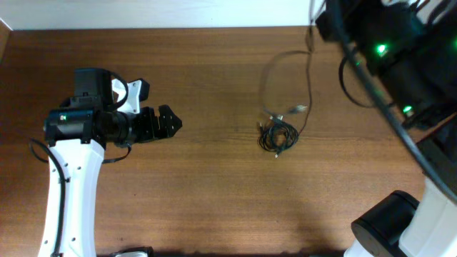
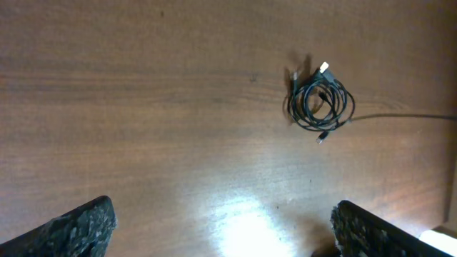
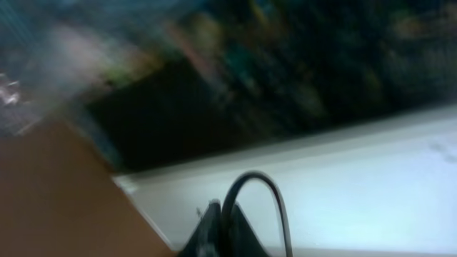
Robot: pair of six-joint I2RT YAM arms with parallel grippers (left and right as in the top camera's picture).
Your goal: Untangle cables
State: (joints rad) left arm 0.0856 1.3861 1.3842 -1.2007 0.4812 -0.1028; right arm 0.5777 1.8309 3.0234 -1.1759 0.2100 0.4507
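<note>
Black cables [image 1: 277,135] bundled on the table [image 1: 214,193] (one strand held up); left hand [image 2: 225,239] spread, right hand [image 3: 214,232] pressed together.

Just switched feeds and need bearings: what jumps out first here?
The small knotted bundle of thin black cables lies right of centre on the brown wooden table, one strand running up to the right gripper. The left gripper hangs open on the left side, well apart from it.
</note>
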